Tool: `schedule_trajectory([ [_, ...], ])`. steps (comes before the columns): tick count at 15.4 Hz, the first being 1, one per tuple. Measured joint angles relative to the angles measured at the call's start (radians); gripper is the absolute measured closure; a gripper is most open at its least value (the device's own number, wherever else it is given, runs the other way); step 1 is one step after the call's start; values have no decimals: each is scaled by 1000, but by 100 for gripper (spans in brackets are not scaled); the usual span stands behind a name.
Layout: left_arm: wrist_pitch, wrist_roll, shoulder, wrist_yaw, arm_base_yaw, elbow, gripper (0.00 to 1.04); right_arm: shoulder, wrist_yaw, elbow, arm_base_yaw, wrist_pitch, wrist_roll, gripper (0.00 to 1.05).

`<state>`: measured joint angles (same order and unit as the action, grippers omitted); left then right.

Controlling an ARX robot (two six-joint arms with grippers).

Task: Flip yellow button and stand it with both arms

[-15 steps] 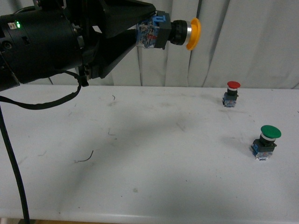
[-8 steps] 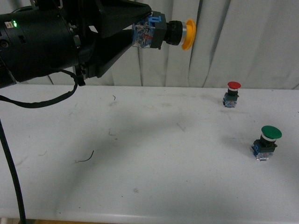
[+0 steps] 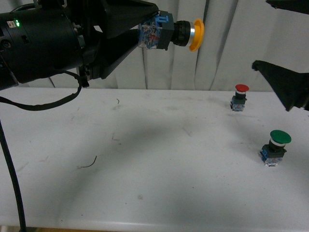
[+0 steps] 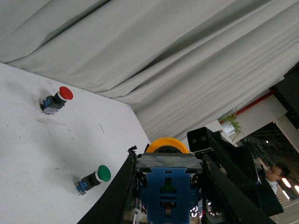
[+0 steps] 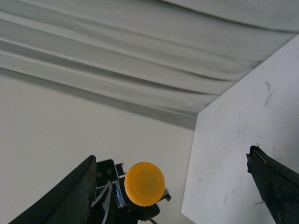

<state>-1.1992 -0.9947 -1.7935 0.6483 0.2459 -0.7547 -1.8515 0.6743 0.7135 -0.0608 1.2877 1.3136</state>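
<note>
Standing on table (image 3: pixel 145 188), far from yellow button (image 3: pixel 172 34): red switch (image 3: pixel 239 97), green switch (image 3: pixel 275 147).

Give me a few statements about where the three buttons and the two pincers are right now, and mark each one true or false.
1. The left pincer holds the yellow button above the table, with its cap pointing sideways. True.
2. The right pincer is shut on the yellow cap. False: it is open and apart from the button.
3. The red button stands on the table with its cap up. True.
4. The green button sits farther from the robot than the red one. False: the green one is nearer.
</note>
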Motion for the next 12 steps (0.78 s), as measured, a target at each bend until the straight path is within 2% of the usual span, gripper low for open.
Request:
schedule_trajectory([
  [4, -2, 1, 1, 3, -6, 0, 73, -67, 58, 111, -45, -2, 152, 6],
  [12, -8, 8, 5, 11, -16, 5, 73, -135, 145, 175, -157, -3, 201, 6],
])
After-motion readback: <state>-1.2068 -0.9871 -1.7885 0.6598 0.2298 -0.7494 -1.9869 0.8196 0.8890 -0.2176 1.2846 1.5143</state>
